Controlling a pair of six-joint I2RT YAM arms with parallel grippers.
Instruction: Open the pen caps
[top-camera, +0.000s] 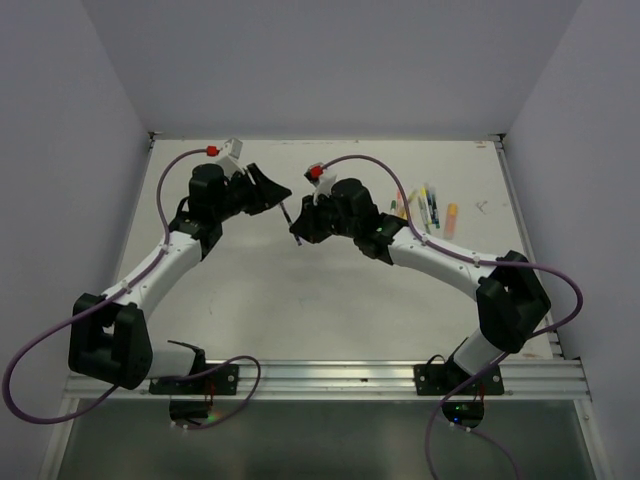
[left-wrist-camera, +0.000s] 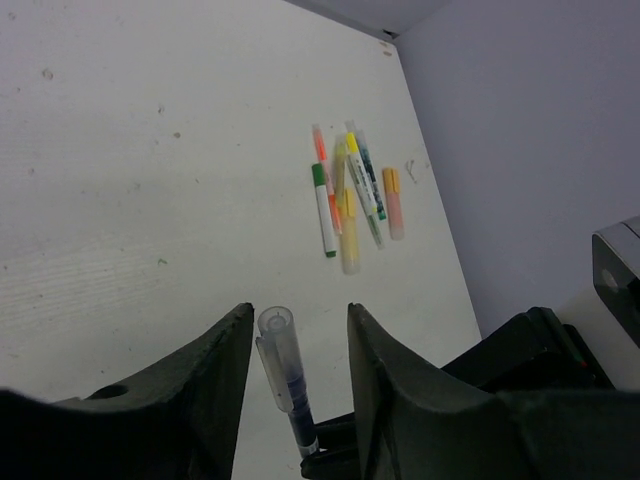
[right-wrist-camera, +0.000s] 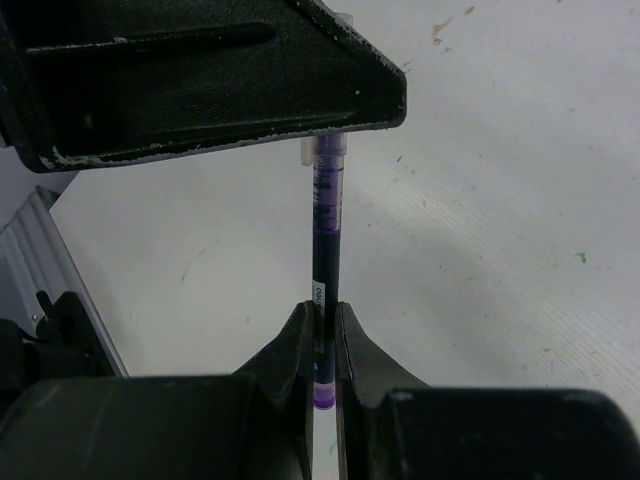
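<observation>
Right gripper (right-wrist-camera: 325, 315) clamps a purple pen (right-wrist-camera: 325, 230) by its tail; left gripper (left-wrist-camera: 300, 315), jaws apart, straddles the pen's clear cap (left-wrist-camera: 275, 335). Both arms bend inward, wrists facing.

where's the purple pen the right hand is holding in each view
top external: pen is a thin dark line just left of centre
left wrist: bottom centre, clear cap up, inside the left hand
right wrist: centre, upright from the shut right hand
shared landmark: left hand, either side of the cap
</observation>
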